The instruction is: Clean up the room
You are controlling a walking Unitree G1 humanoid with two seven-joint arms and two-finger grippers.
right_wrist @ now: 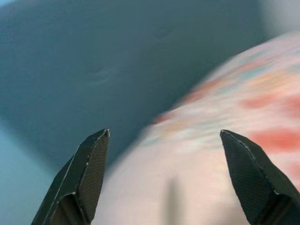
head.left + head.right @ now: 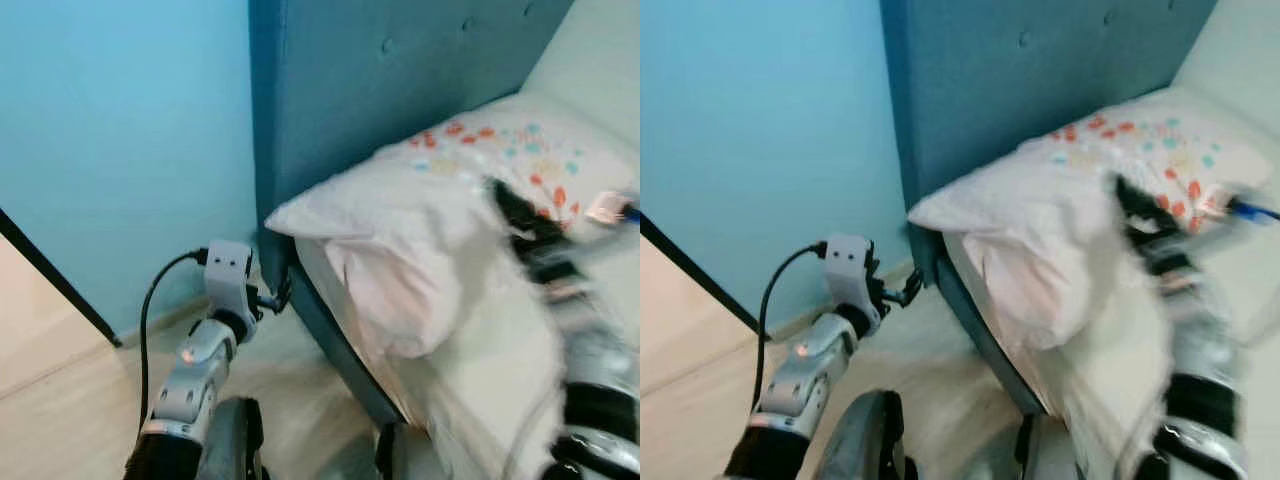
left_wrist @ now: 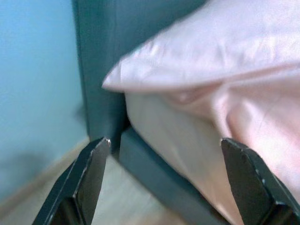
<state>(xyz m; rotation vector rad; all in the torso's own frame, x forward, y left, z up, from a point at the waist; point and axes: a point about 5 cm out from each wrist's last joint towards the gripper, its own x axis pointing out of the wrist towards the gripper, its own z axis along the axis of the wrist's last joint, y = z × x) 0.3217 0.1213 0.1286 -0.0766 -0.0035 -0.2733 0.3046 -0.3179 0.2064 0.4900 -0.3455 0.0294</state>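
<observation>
A pale pink pillow [image 2: 400, 250] hangs over the near edge of the bed, its corner jutting toward the headboard's end. The pillow's far part has red and teal flowers [image 2: 530, 150]. My left gripper [image 2: 275, 298] is low beside the bed's corner, open, pointing at the pink pillow's corner [image 3: 140, 75] with nothing between its fingers. My right gripper [image 2: 510, 205], blurred, is over the pillow's flowered part; in the right wrist view the right gripper [image 1: 164, 133] is open and empty, with the flowered fabric [image 1: 243, 117] beyond it.
The tall teal padded headboard [image 2: 350, 90] stands against a light blue wall [image 2: 120, 130]. Pale wood floor [image 2: 80, 400] lies left of the dark bed frame [image 2: 340, 350]. A small white and blue part of my right arm shows at far right.
</observation>
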